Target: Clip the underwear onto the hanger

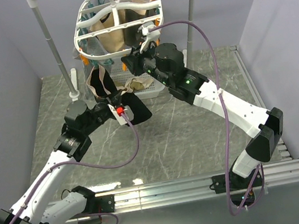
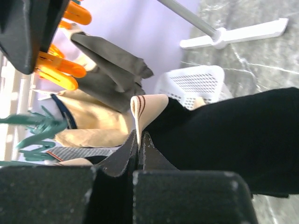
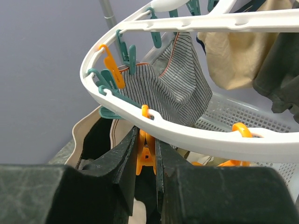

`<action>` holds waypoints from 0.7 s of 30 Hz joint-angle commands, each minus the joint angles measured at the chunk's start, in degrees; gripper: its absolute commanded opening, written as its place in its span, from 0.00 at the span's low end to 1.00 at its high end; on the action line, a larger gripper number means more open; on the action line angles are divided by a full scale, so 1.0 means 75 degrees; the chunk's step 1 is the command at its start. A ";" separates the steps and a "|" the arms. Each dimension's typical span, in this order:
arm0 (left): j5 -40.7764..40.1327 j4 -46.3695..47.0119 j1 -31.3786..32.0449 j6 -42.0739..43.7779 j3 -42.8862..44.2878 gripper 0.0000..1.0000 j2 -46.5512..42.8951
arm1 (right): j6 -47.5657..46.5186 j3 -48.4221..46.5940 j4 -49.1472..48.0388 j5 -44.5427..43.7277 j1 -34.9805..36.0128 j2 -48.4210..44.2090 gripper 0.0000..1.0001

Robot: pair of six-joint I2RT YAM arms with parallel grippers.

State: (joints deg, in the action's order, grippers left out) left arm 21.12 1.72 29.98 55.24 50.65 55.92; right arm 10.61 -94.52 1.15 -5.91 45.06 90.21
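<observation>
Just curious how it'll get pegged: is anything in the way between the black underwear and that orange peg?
Nothing visible. The left gripper holds the underwear just below the hanger rim, where the right gripper pinches an orange peg. Other clothes hang elsewhere on it.

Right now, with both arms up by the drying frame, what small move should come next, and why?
Probably the left gripper lifts the waistband of the underwear up into the orange clothespin. The right gripper is closed on that clothespin at the hanger rim, and the waistband hangs below it, not yet clipped.
</observation>
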 commanded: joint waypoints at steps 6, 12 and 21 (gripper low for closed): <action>-0.0343 0.1657 -0.0001 0.0391 -0.0273 0.00 0.0008 | 0.0144 -0.0148 0.0327 0.0355 -0.0137 -0.0169 0.00; -0.0836 0.2489 0.0069 0.1164 -0.0238 0.00 0.0383 | 0.0167 -0.0054 0.0351 0.0413 -0.0125 -0.0158 0.00; -0.1199 0.3088 0.0222 0.2220 -0.0320 0.00 0.0758 | 0.0202 -0.0007 0.0398 0.0495 -0.0137 -0.0134 0.00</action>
State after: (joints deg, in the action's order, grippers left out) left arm 13.82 19.62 31.22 68.42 48.12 61.25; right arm 12.16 -94.50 2.20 -3.33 44.58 90.13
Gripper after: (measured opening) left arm 0.017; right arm 0.231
